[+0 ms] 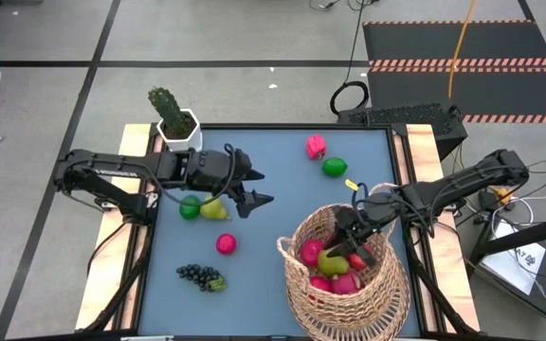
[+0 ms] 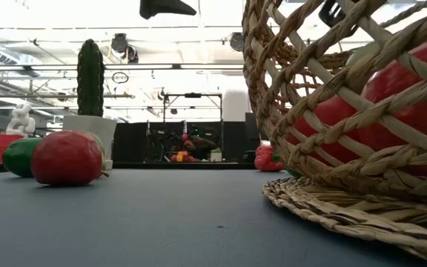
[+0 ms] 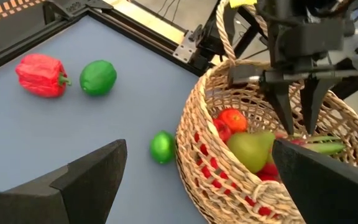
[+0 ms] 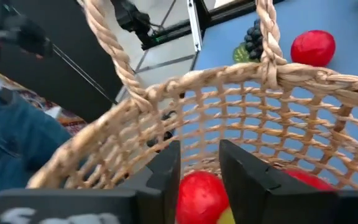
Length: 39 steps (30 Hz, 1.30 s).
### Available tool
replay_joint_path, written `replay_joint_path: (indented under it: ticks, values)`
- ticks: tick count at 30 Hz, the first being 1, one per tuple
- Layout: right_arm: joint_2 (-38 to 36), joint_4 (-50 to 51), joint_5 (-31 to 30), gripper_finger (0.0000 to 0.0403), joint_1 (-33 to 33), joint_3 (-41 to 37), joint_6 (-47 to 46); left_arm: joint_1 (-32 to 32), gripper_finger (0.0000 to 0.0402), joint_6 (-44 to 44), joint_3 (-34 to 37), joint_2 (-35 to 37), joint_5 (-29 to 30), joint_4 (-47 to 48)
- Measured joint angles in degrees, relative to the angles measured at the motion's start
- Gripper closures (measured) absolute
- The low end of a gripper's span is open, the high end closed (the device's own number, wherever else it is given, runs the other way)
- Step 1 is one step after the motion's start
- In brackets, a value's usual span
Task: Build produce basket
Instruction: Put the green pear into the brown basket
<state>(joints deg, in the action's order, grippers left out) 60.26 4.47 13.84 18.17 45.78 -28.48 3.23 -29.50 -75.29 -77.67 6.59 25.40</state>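
Fruits outside basket (image 1: 349,284): six; left gripper (image 1: 254,187) wide open; right gripper (image 1: 356,248) slightly parted, empty.

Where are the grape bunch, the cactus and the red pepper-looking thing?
grape bunch (image 1: 200,276), high view, middle of the dark cluster.
cactus (image 1: 168,108), high view, its green stem.
red pepper-looking thing (image 3: 40,74), left wrist view, middle of its red body.

Open tabletop (image 1: 273,189) mid-table (cactus (image 1: 169,112) cornered)
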Motion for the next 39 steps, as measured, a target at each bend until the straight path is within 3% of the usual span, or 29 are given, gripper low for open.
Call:
replay_joint_path:
  ticks: [6,14,20,24,28,36,39]
  values:
    - [-4.22,-3.89,-0.55,0.0283,-0.04,0.0,-2.5,0.91,0.0002,-1.93,-0.03,0.0,0.0,1.7]
    - [-9.59,-8.66,-9.5,0.0286,-0.07,0.02,-2.48,1.41,0.0002,-12.23,-0.03,0.0,-0.03,12.92]
    - [-11.89,-8.98,-15.39,0.0287,-0.07,0.02,-1.9,2.15,0.0003,-9.99,3.51,-0.04,-0.28,15.15]
    - [-12.27,-8.97,-15.74,0.0287,-0.09,0.02,-0.75,2.09,0.0003,-7.72,7.37,-0.04,-4.55,15.15]
    - [-12.25,-8.64,-15.73,0.0287,-0.09,0.02,-0.62,1.96,0.0003,-0.66,10.24,-0.04,-7.94,16.88]
    - [-12.25,-5.31,-15.65,0.0287,-1.34,0.07,0.12,1.94,0.0003,31.66,13.75,-0.04,-5.36,21.45]
    - [-12.25,-5.22,-15.6,0.0287,-2.04,0.07,1.48,1.09,0.0003,39.55,16.61,-0.04,-4.03,21.07]
